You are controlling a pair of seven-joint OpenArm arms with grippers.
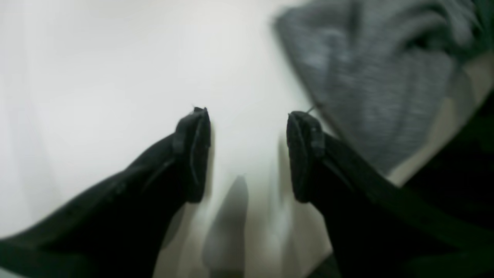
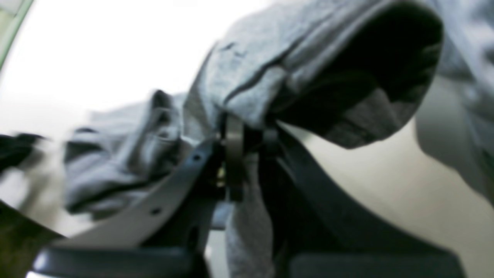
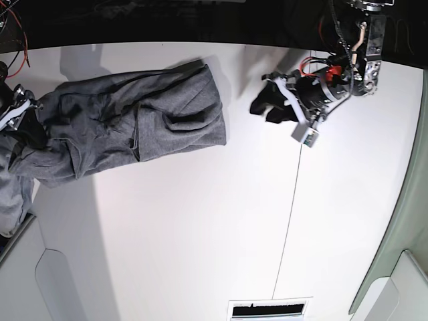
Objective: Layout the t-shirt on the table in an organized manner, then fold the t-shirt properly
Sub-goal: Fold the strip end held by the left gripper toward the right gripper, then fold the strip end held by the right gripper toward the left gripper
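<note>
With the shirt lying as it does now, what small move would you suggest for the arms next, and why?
Probably bring the left pincer to the t-shirt edge nearest it. It stands open over bare table, holding nothing, while the right pincer is shut on cloth at the other end, and the shirt lies rumpled.

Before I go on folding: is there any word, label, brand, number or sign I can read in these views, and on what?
None readable.
t-shirt: plain grey, no print showing.
table: bare white, only a dark seam.
Small white tag by the left end effector: too small to read.
Both wrist views: too blurred for any text.
</note>
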